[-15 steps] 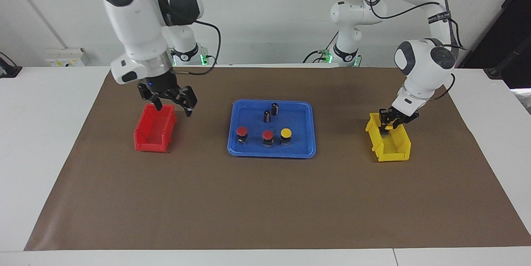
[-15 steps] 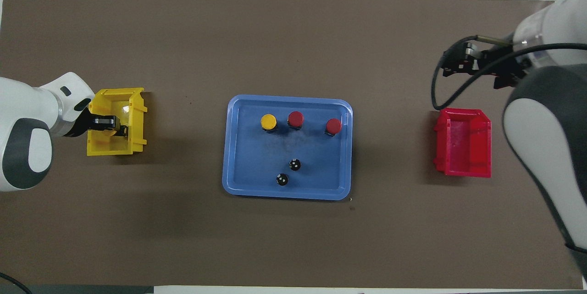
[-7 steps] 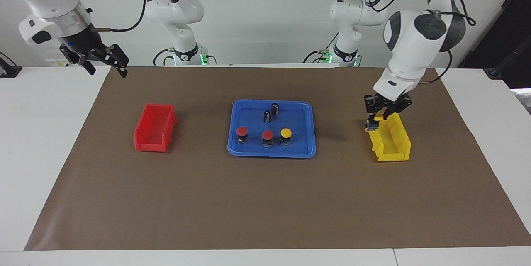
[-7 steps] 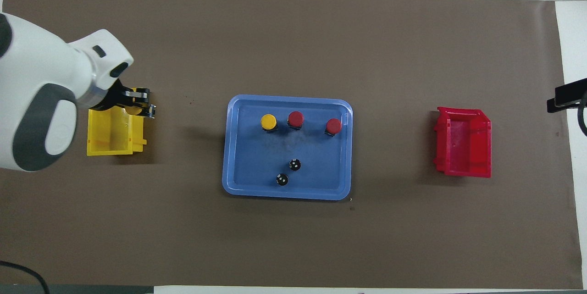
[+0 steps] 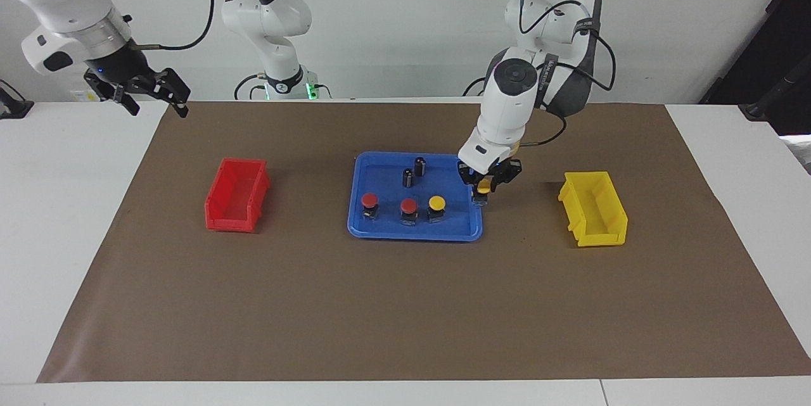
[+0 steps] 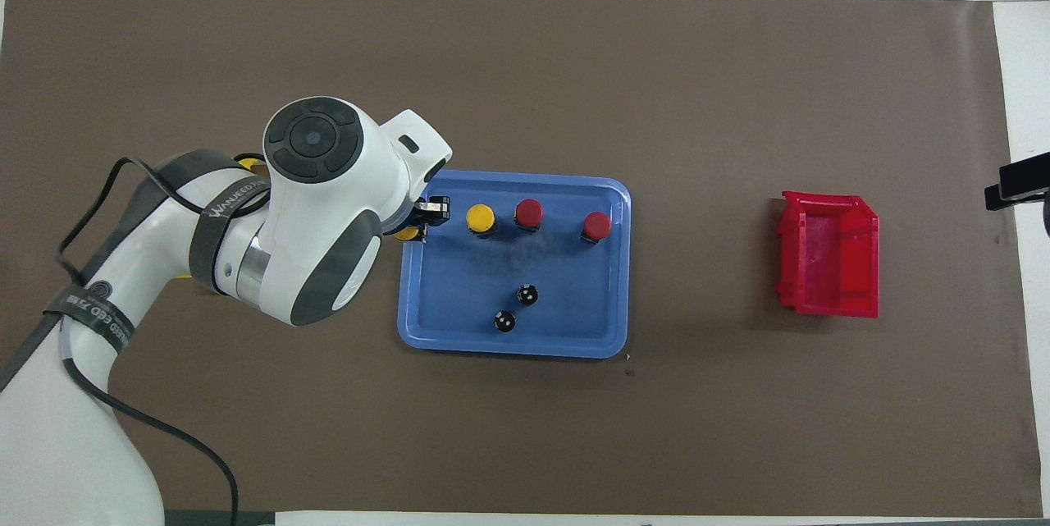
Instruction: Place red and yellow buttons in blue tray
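Yellow-capped, the fourth button [image 5: 484,188] hangs in the left gripper [image 5: 485,185], fingers closed on it, over the rim of the blue tray [image 5: 361,228] at the end toward the left arm. It is not yet inside. The other three buttons already stand in the tray in one row: a yellow one [image 5: 436,208], a red one [image 5: 408,210] beside it and a second red one [image 5: 369,206] toward the right arm's end. Two dark cylinders [image 5: 414,172] stand in the same tray, nearer to the robots than the row.

Risks, as judged: a release from the present spot could land the black base on the rim, so that the button tips over or rolls out onto the mat. A move further inward brings the held button close to the standing yellow one, and contact could topple it.

The right gripper [image 5: 140,90] waits, raised over the table's edge at the right arm's end, fingers spread wide and holding nothing.

A brown mat [image 5: 405,317] covers a white table [image 5: 63,216]; a red bin [image 5: 237,196] and a yellow bin [image 5: 594,209] flank the tray, both apparently empty. A plain white wall stands at the robots' end.
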